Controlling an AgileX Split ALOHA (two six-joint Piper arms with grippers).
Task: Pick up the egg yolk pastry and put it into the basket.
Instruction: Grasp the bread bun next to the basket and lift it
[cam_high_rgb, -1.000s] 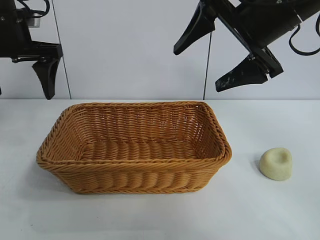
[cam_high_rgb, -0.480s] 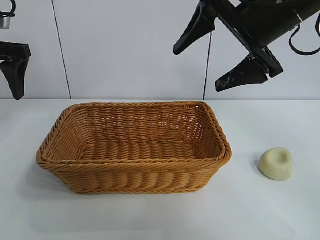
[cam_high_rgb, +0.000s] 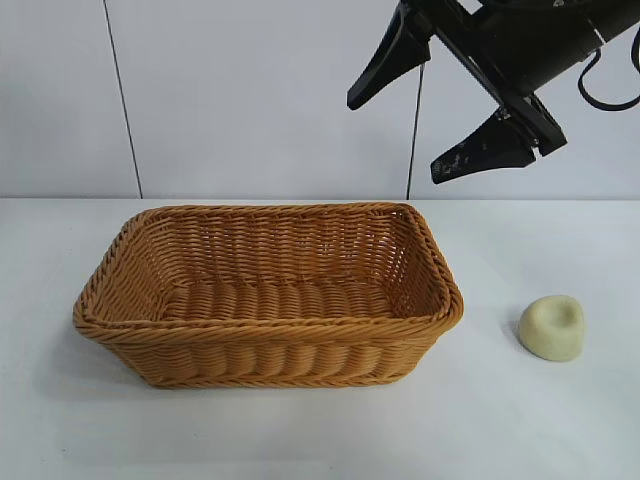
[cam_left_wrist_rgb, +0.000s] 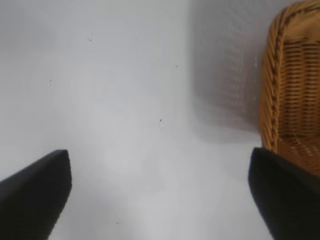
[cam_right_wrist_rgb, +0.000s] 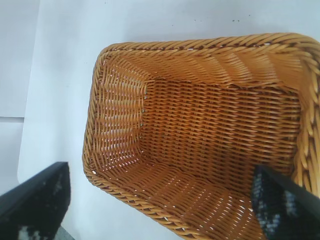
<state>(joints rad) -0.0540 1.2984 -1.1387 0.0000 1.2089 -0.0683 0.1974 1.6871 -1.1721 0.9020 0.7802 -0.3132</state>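
The pale cream egg yolk pastry (cam_high_rgb: 552, 327) lies on the white table to the right of the orange-brown wicker basket (cam_high_rgb: 268, 350). The basket holds nothing. My right gripper (cam_high_rgb: 415, 130) hangs open and empty high above the basket's right end, far above the pastry; its wrist view looks down into the basket (cam_right_wrist_rgb: 120, 130). My left gripper (cam_left_wrist_rgb: 160, 195) is out of the exterior view; its wrist view shows it open and empty over bare table beside one end of the basket (cam_left_wrist_rgb: 272, 100). The pastry does not show in either wrist view.
White table (cam_high_rgb: 520, 420) with a pale wall behind it. A thin dark seam runs down the wall behind the right gripper.
The left arm has moved left, out of the exterior view. The right arm, the basket and the pastry have not moved.
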